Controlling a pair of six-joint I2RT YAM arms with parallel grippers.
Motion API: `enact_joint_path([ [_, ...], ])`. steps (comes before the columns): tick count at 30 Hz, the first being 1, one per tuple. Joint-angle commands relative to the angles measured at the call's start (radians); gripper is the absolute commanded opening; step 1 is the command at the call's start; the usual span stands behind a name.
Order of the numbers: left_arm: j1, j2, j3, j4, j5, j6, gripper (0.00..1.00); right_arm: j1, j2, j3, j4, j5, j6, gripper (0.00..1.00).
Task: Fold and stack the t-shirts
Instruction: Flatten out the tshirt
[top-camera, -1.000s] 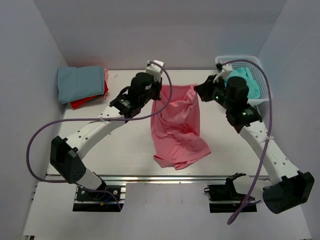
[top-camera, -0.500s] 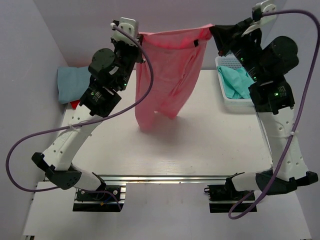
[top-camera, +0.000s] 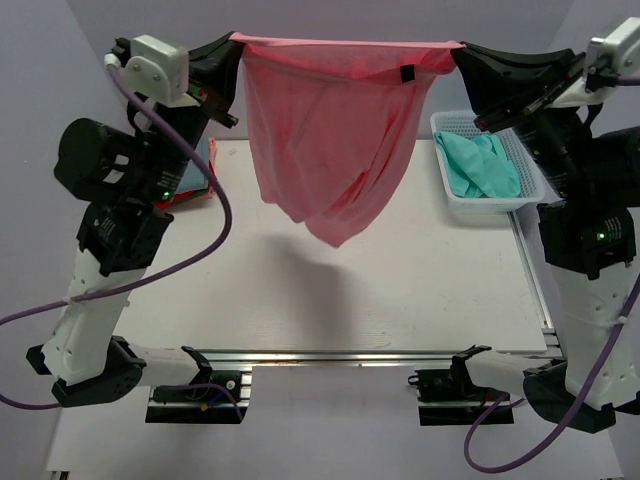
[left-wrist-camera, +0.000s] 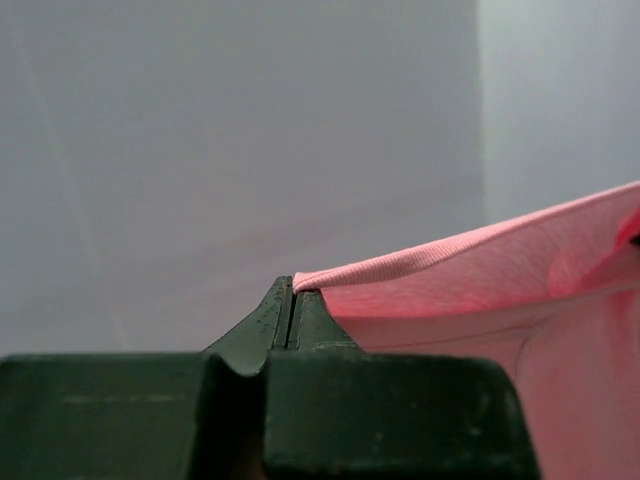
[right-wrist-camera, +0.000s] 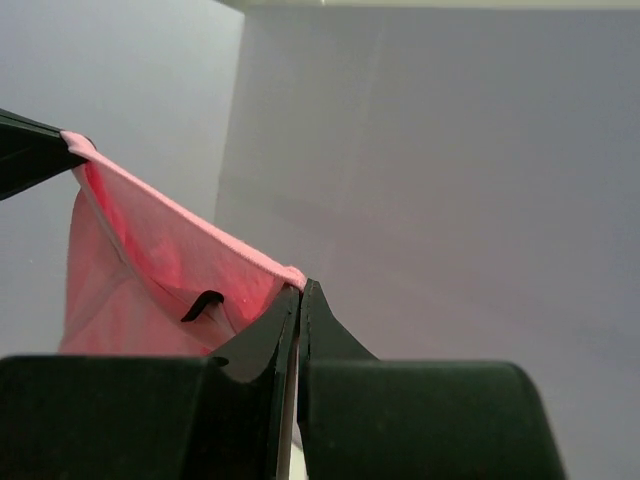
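The salmon pink t-shirt (top-camera: 335, 130) hangs in the air, its top hem stretched taut between my two grippers high above the table. My left gripper (top-camera: 237, 40) is shut on the hem's left end, seen in the left wrist view (left-wrist-camera: 293, 287). My right gripper (top-camera: 458, 47) is shut on the right end, seen in the right wrist view (right-wrist-camera: 300, 285). The shirt's lowest point hangs clear of the table. A turquoise green t-shirt (top-camera: 480, 165) lies in the white basket (top-camera: 528, 178). A red t-shirt (top-camera: 190, 195) peeks out at the left behind my left arm; the dusty blue one is partly hidden.
The white lattice basket stands at the table's back right. The shirt's shadow falls on the white tabletop (top-camera: 330, 300). Grey walls close in the back and both sides.
Both grippers have risen and spread further apart, lifting the pink t-shirt from the table and pulling its hem straight. It now hangs free above the tabletop.
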Motion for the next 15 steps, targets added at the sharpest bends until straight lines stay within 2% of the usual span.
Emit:
enact_joint_path([
  [1,0.01,-0.057,0.066,-0.026,0.076,0.021,0.0,-0.012,-0.03,0.046,0.11,0.027,-0.012,0.0],
  [4,0.01,-0.066,0.077,-0.037,0.096,0.021,0.0,-0.01,-0.026,0.04,0.134,0.012,-0.006,0.0],
  [11,0.01,0.017,0.025,-0.015,0.015,0.039,0.0,-0.012,0.058,-0.02,0.154,0.102,-0.004,0.0],
  [15,0.021,0.104,-0.116,0.099,-0.202,0.075,0.0,-0.01,0.143,-0.104,0.166,0.191,0.013,0.0],
])
